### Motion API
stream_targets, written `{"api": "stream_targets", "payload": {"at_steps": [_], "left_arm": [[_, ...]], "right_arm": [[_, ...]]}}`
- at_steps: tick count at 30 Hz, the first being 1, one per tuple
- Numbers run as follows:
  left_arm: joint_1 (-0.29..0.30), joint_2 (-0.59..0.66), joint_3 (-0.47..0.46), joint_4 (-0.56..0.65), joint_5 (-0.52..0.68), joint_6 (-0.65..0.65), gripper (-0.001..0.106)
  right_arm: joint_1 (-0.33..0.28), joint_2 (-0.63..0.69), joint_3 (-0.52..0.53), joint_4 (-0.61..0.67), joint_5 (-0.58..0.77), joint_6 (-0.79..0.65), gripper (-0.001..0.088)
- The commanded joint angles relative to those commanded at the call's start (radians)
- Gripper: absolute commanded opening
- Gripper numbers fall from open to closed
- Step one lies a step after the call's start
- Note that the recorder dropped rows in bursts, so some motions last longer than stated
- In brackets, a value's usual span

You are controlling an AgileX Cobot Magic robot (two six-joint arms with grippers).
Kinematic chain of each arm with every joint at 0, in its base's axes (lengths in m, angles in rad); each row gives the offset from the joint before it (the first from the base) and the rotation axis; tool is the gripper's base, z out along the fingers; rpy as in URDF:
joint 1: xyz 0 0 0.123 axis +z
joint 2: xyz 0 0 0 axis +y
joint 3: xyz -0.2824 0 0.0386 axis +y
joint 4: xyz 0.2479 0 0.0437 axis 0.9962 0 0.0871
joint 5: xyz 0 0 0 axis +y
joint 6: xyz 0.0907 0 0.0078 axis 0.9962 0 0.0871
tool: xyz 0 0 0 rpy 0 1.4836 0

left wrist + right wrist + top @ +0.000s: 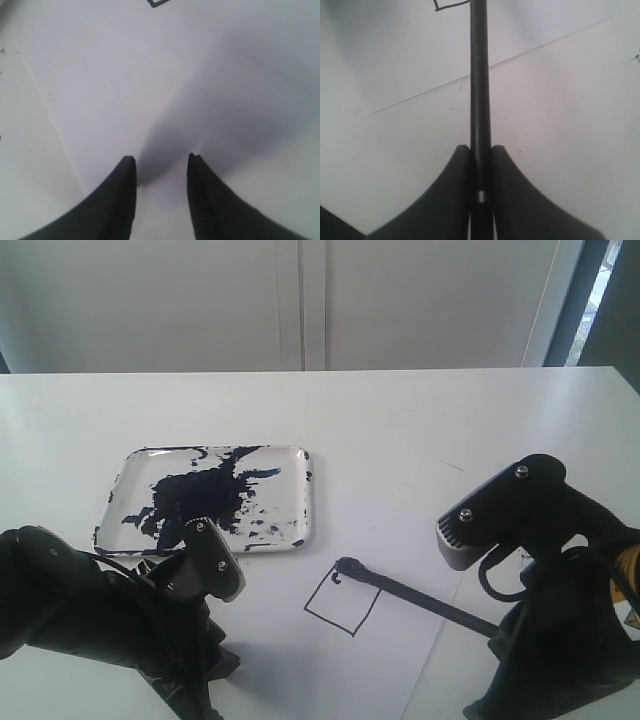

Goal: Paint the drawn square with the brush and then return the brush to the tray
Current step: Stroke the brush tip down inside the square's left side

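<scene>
The drawn square (342, 600) is a small tilted black outline on white paper, blank apart from a small dark mark at its top corner. The brush (415, 597) slants across the paper, its dark tip resting on that top corner. My right gripper (480, 147) is shut on the brush handle (479, 85), the pale ring sitting between its jaws. A corner of the square (451, 5) shows beside the handle. The tray (296, 462) with its navy blotch lies left of the square. My left gripper (160, 158) is open and holds nothing above the paper; a corner of the square (157, 2) shows.
The left arm (120, 610) fills the near left, overlapping the tray's near edge. The right arm (545, 590) stands at the near right. The paper sheet's edge (430, 660) runs diagonally beside the right arm. A white wall (300, 300) backs the table.
</scene>
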Motion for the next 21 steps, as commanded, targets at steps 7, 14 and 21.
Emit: {"api": "stream_targets", "payload": {"at_steps": [7, 14, 21], "left_arm": [[0.0, 0.0, 0.0, 0.0, 0.0, 0.0, 0.041], [0.0, 0.0, 0.0, 0.0, 0.0, 0.0, 0.041], [0.0, 0.0, 0.0, 0.0, 0.0, 0.0, 0.041]], "right_arm": [[0.0, 0.0, 0.0, 0.0, -0.003, 0.01, 0.0], [0.0, 0.0, 0.002, 0.0, 0.009, 0.009, 0.0], [0.0, 0.03, 0.001, 0.0, 0.011, 0.009, 0.0]]}}
